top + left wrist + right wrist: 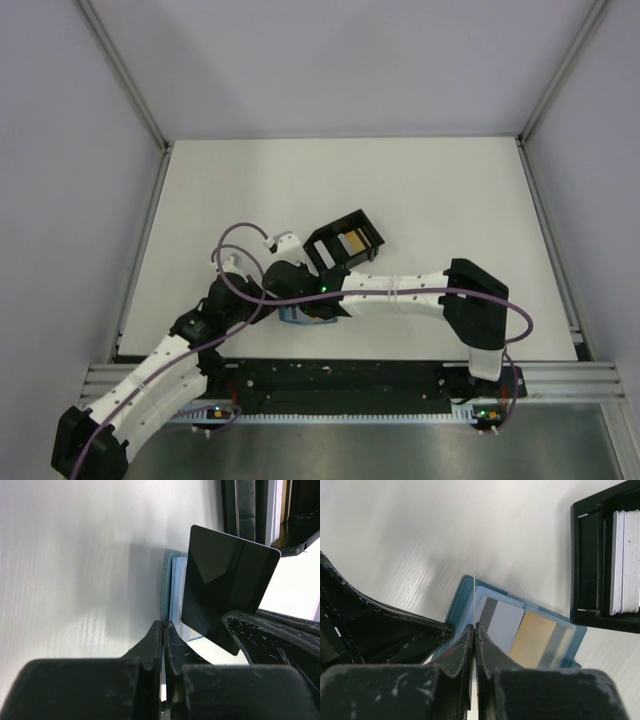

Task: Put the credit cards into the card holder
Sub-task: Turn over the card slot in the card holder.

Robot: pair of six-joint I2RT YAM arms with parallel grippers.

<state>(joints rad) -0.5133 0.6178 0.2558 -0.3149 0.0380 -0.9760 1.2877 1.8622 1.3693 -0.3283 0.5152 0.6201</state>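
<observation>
**A:** From above, what crowds the spot?

**B:** The 2 arms meet left of the middle, near the table's front edge. The right arm (400,292) reaches in from the right and covers most of the card holder (298,316), so only a teal sliver shows. The black tray (322,250) sits just beyond at an angle, with a stack of cards (353,243) inside. The left arm (160,365) comes in from the near left.

**A:** And the right wrist camera?

**B:** The right gripper (474,627) is clamped on 1 credit card (475,580), seen edge-on as a thin line. The card holder is held open at a tilt by the left gripper, under and just past the fingertips. A silver-grey card (502,625) and a gold card (537,637) sit in its sleeves. The tray stands just beside its right corner.

**A:** Left wrist?

**B:** The left gripper (163,626) has its fingers pressed together with the holder's edge between them. The held card stands upright just to its right, dark in shadow, with the tray behind.
</observation>
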